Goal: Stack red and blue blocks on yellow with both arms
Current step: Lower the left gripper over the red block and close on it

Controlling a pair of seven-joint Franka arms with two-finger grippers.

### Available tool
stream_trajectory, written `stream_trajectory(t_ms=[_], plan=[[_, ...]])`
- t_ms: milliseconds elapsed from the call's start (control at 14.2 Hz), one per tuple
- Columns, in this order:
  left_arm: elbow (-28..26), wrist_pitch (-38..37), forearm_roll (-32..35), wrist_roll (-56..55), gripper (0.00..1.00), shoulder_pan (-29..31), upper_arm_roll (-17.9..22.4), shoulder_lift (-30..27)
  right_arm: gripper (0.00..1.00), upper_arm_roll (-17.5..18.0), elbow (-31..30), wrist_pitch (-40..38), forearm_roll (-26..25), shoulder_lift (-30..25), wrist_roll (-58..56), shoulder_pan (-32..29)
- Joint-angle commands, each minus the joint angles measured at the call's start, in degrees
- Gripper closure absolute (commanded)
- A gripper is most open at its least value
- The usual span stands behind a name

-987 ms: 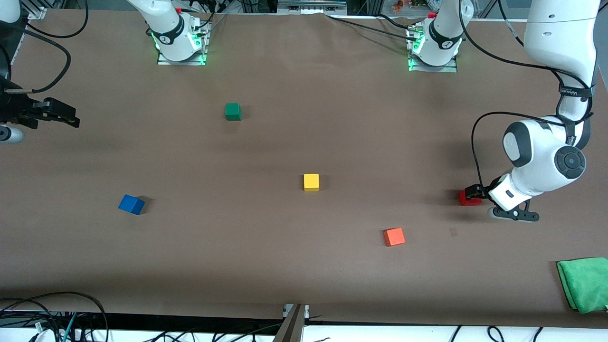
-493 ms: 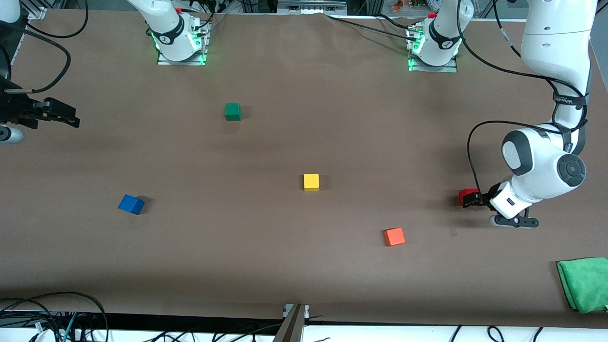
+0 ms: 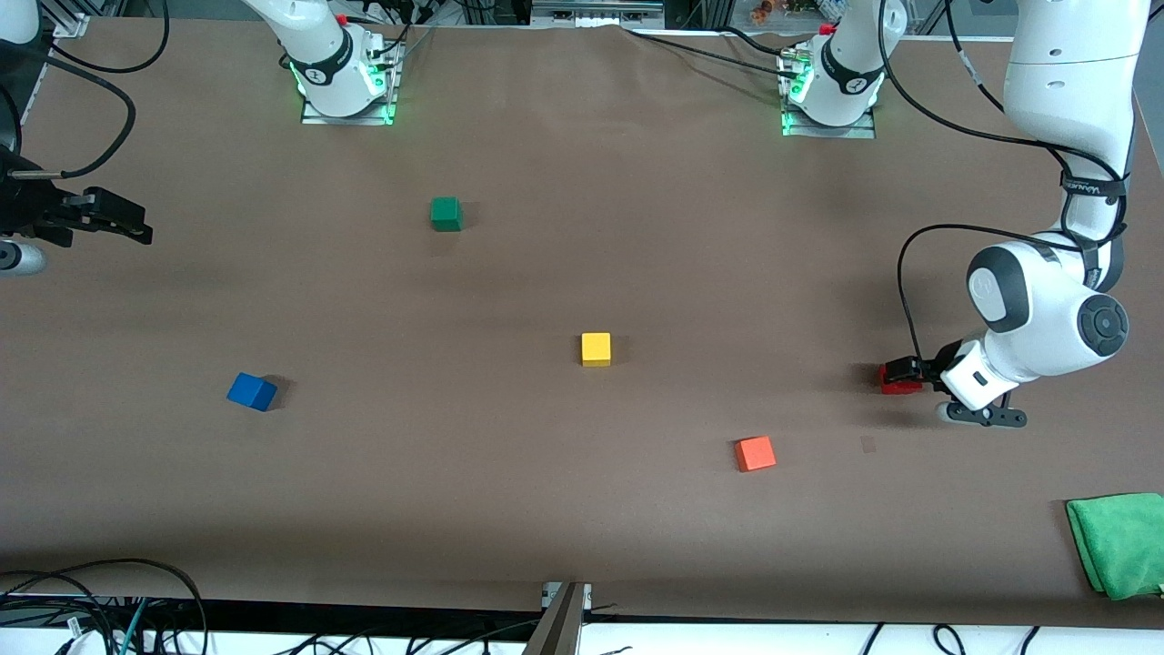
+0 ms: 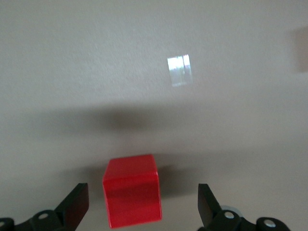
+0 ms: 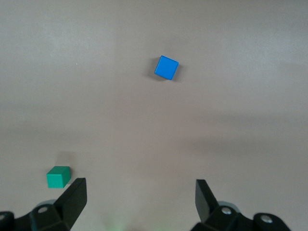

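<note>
The left gripper (image 3: pixel 902 375) sits low at the right of the front view, at the left arm's end of the table, with its fingers spread wide on either side of the red block (image 3: pixel 896 382). In the left wrist view the red block (image 4: pixel 132 190) stands at the bottom centre of the frame between the two black fingertips (image 4: pixel 77 202), with a clear gap of table on each side, so neither pad touches it and the block rests on the brown table (image 3: pixel 509 273). The right gripper (image 3: pixel 109 218) hangs at the left edge of the front view, at the right arm's end of the table, where the right arm waits; its fingers (image 5: pixel 72 197) are also spread apart and hold nothing, as the right wrist view shows at the bottom of the frame. The blue block (image 3: pixel 252 391) lies in the lower left of the front view, turned slightly askew, and appears in the upper middle of the right wrist view (image 5: pixel 166 67). The yellow block (image 3: pixel 596 348) sits near the centre of the front view, well apart from both the red and the blue blocks. An orange-red cube (image 3: pixel 755 453) lies lower in the front view, between the yellow block and the red one. A green cube (image 3: pixel 446 214) sits in the upper middle, and a folded green cloth (image 3: pixel 1118 543) lies in the lower right corner.
</note>
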Motion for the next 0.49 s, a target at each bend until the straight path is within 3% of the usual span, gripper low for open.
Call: stream_trajectory(t_ms=[0, 423], plan=[[-4.64, 0.92, -1.56, 2.47, 0.0, -0.33, 0.07, -3.91, 0.0, 0.23, 1.14, -0.3, 0.69, 0.34, -0.43, -0.53], [-5.17, 8.65, 2.74, 3.26, 0.0, 0.19, 0.07, -0.93, 0.0, 0.23, 1.05, -0.3, 0.68, 0.34, -0.51, -0.53]])
